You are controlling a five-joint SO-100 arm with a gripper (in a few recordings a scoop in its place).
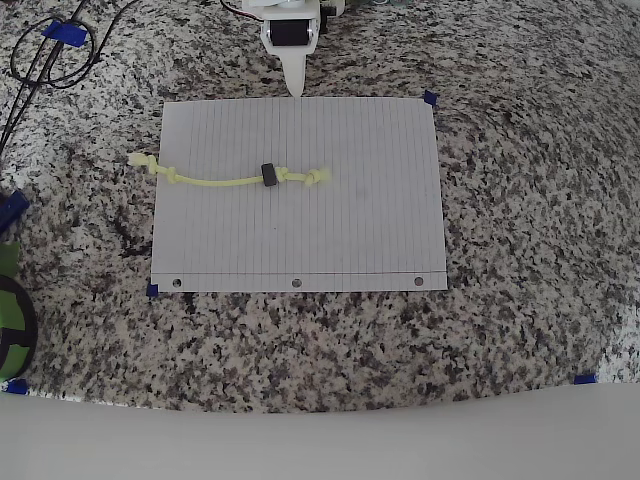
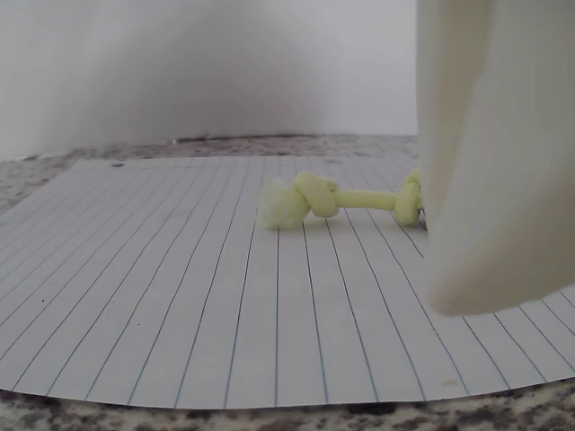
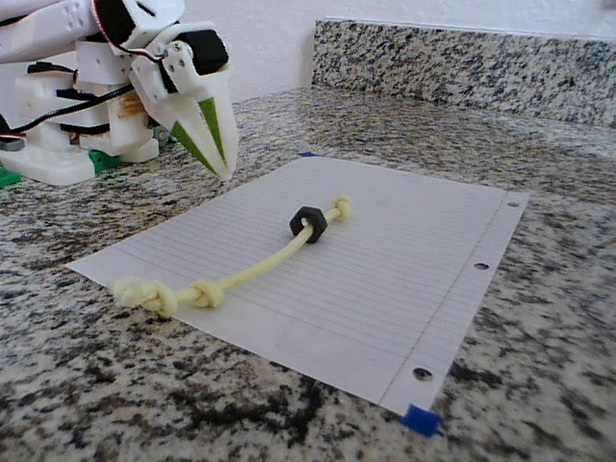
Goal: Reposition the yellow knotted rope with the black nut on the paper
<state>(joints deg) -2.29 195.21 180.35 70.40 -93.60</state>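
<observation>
I am holding my gripper (image 3: 223, 166) just above the near edge of the paper (image 1: 380, 220), its fingers pressed together to a single point and carrying nothing. In the wrist view one pale finger (image 2: 490, 153) is filling the right side, with the lined sheet running away beneath it.

Just ahead of me and slightly to the side, the yellow knotted rope (image 1: 225, 181) is lying flat. Its nearer end, with a knot and a frayed tuft (image 2: 301, 199), is resting on the sheet not far from my fingertips. The black nut (image 3: 308, 223) is sitting just beyond that knot, threaded on the cord and standing on its edge. From there the cord is curving away across the sheet, and its far end, with two more knots, is hanging off the paper's side edge onto the speckled stone surface (image 1: 520, 150).

I judge that I am at the start of the approach: nothing is grasped yet, and the rope is only partly on the sheet. The next move calls for parting my fingers, reaching forward and down over the cord, probably close to the nut, where the weight is, and closing on it low enough to catch so thin a strand without dragging the paper. The blue tape at the sheet's corners (image 3: 421, 420) should be helping it stay put.
</observation>
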